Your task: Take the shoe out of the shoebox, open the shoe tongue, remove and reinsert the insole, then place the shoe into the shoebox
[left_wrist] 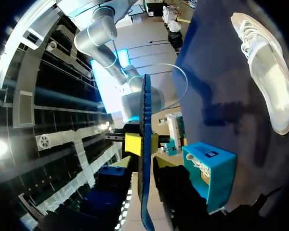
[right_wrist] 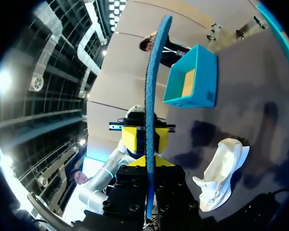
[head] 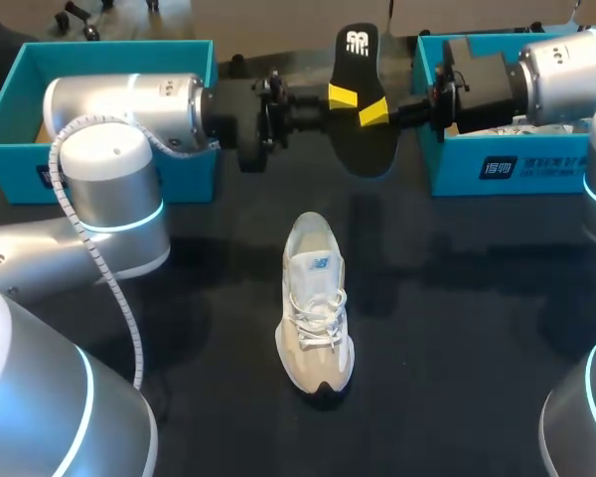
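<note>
Insole (head: 370,147) is out of the shoe and up in the air over the back of the table (head: 457,298). It's flat side up, roughly btwn the left shoebox (head: 20,89) and right shoebox (head: 517,169). Left gripper (head: 343,96) and right gripper (head: 374,112) are both clamped on it at midfoot, one from each side. In both wrist views it's edge-on w/ yellow pads on either face.

White sneaker (head: 316,318) sits upright on its sole mid-table, toe pointing at the robot, nothing touching it.

Handling, imo: the insole is thin foam, so v light, bendy, prob a bit grippy. Pinched mid-length the ends can droop, and a hard squeeze will just crease it. For going back in I'd hold nearer the heel and feed toe-first into the collar. The sneaker is light too and will slide or tip if pushed, so the other arm should pin it at the heel.
</note>
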### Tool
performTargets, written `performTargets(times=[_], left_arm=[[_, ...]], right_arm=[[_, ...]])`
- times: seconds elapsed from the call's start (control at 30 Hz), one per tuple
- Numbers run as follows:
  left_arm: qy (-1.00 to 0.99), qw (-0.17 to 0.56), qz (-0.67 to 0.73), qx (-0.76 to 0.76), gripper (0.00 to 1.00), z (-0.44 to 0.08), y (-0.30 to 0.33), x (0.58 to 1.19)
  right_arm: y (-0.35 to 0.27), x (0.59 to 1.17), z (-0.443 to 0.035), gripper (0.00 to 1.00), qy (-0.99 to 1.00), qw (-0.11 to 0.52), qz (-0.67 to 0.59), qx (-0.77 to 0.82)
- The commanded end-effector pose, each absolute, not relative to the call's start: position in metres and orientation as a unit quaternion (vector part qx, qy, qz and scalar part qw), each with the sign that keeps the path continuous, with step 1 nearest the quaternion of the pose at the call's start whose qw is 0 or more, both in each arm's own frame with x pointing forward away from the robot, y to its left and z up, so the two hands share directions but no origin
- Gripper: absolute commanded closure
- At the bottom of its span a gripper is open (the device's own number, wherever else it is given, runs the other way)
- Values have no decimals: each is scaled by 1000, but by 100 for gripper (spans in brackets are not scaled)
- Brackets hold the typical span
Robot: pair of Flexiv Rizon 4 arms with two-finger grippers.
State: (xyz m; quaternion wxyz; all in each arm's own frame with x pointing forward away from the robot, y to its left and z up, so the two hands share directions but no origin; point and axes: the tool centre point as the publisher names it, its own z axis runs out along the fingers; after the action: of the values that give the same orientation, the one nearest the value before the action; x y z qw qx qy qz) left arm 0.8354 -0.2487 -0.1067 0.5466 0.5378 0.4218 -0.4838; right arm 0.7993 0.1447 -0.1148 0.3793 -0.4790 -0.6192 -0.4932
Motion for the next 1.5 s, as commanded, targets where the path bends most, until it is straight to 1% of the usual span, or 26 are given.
performTargets(times=[0.03,0.53,0.7,1.07,1.33,1.47,1.5], left_arm=[[426,542,-484,539,0,-106,-243,835],[510,480,-504,506,0,-109,-205,842],[563,436,-524,468,0,-114,-195,844],[673,313,-577,342,0,-127,-179,842],[732,232,-590,248,0,-136,-175,841],[761,187,-593,185,0,-143,-171,841],[761,187,-593,185,0,-143,-171,841]], right_arm=[[147,801,-116,100,-620,373,-494,-482],[140,809,-124,100,-628,321,-505,-497],[140,815,-124,100,-645,299,-506,-489],[139,828,-118,100,-684,241,-519,-452],[141,836,-124,100,-721,193,-541,-388],[143,840,-126,100,-733,197,-540,-362],[143,840,-126,100,-733,197,-540,-362]])
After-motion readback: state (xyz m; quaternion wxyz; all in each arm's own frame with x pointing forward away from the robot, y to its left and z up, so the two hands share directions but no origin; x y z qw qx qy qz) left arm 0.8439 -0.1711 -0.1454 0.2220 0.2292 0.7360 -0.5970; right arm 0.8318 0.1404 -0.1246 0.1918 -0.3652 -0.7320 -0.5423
